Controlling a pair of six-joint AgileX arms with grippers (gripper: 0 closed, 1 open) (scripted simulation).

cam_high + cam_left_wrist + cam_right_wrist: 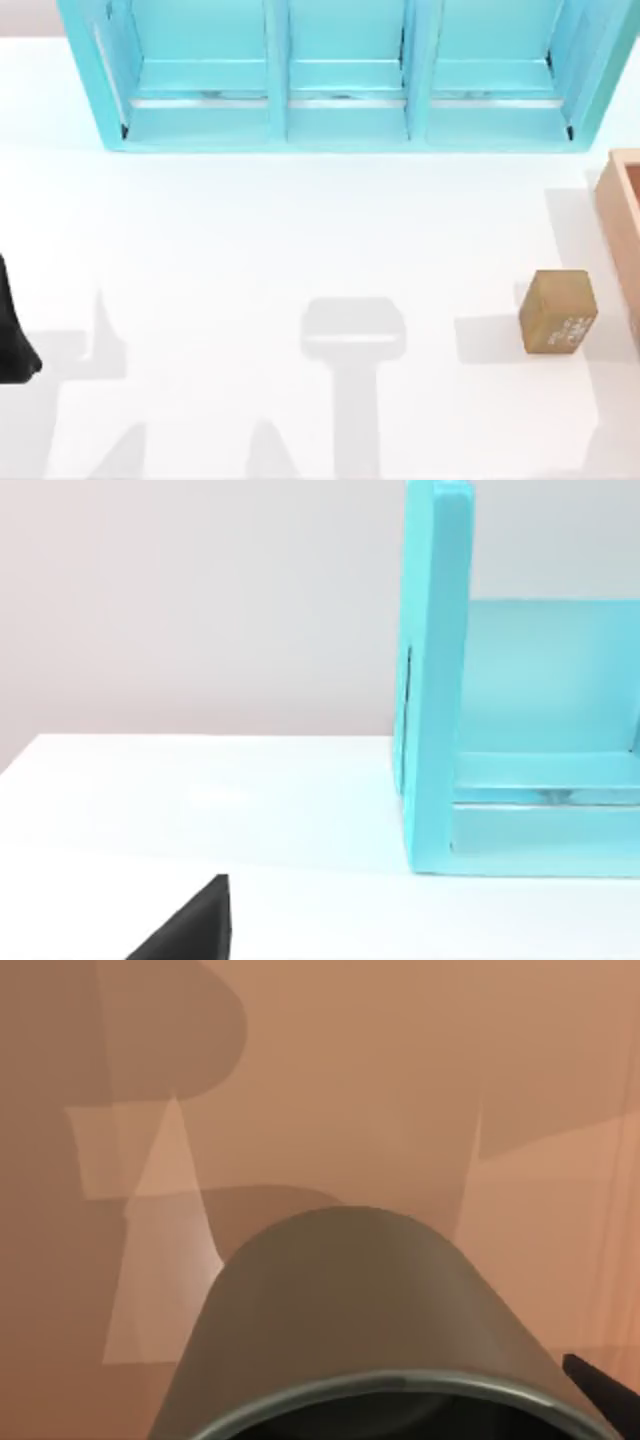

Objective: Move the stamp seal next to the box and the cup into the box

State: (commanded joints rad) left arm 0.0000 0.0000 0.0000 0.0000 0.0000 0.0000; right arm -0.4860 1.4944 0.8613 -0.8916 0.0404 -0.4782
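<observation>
The stamp seal (558, 312), a tan block with pale markings on its side, stands on the table at the right, just left of the box (622, 215). The peach box sits at the right edge, partly cut off. In the right wrist view the olive-grey cup (370, 1330) hangs close to the camera over the box's peach floor (380, 1080). One dark fingertip (603, 1392) of my right gripper rests against the cup's rim. My left arm (14, 330) is parked at the table's left edge, and a dark part of its gripper (195, 930) shows in the left wrist view.
A big turquoise shelf unit (340, 80) with three bays runs along the back of the table, and its end wall (435, 680) shows in the left wrist view. The white table (300, 230) lies open between the shelf and the stamp seal.
</observation>
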